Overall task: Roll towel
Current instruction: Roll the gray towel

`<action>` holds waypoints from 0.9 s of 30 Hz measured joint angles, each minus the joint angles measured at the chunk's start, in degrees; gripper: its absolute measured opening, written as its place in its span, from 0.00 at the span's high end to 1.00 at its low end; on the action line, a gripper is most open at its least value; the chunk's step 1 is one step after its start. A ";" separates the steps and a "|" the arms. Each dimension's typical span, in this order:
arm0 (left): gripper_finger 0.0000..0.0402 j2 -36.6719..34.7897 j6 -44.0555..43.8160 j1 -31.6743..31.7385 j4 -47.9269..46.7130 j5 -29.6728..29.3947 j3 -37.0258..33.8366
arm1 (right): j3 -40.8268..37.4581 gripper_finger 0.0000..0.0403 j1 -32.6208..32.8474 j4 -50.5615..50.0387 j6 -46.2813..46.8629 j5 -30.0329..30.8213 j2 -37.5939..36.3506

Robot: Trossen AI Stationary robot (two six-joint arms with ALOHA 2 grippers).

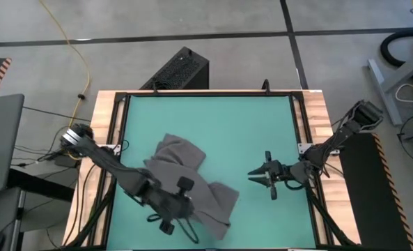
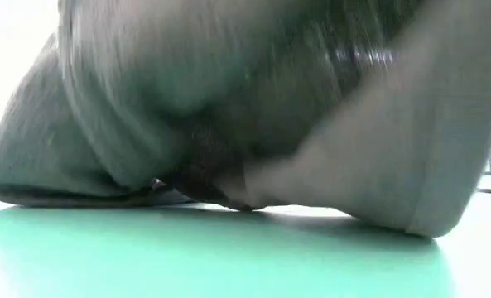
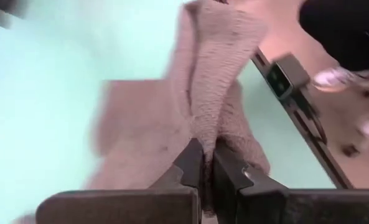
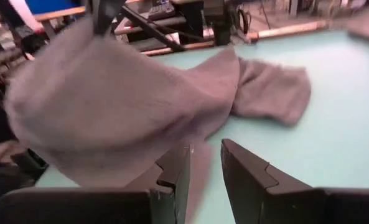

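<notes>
Towel [image 3: 215, 93] fold pinched in the closed left hand [image 3: 207, 163]; right hand [image 1: 256, 175] part-open, empty.

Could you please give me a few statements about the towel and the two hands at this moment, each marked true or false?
1. The left hand is shut on the towel. True.
2. The towel lies flat and fully spread on the green table. False: it is crumpled and bunched.
3. The right hand holds an edge of the towel. False: it is open and apart from the cloth.
4. The towel is dark grey. True.
5. The towel is already rolled into a neat cylinder. False: it is a loose heap.
</notes>
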 joint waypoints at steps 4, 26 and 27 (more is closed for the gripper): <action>1.00 -6.16 -0.01 0.53 -1.80 -4.91 0.00 | 5.16 0.70 -3.28 -1.18 -8.06 -1.89 3.25; 1.00 -6.96 -10.91 1.05 -17.83 -11.82 -0.11 | 35.01 0.43 -1.84 -25.97 -7.20 -19.24 43.64; 1.00 -6.98 -10.96 1.05 -17.95 -11.98 -0.11 | 35.93 0.43 -1.98 -26.22 -7.46 -19.27 44.99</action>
